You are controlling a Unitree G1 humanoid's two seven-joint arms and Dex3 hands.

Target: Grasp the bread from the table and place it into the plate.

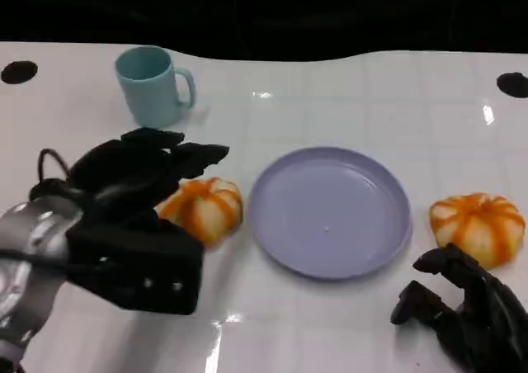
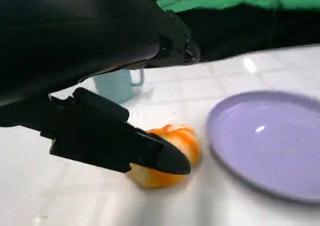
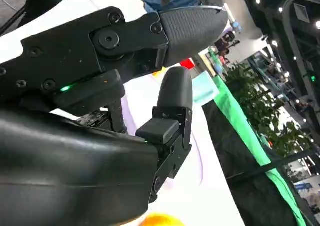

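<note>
We log reach step: left hand (image 1: 136, 224) fingers (image 2: 160, 156) wide over bread (image 1: 204, 209), plate's (image 1: 330, 212) 9 o'clock. Next: close fingers, lift. Right hand (image 1: 466, 311) loosely curled, empty.

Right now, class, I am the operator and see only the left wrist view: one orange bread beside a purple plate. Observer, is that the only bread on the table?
Observer: No. A second bread lies on the other side of the plate, apart from its rim.
Operator: Is anything near it?
Observer: The right hand is just on the robot's side of it, fingers apart, holding nothing.
Operator: My view cuts the plate off. Is anything on it?
Observer: Nothing; the head view shows the whole plate bare.
</note>
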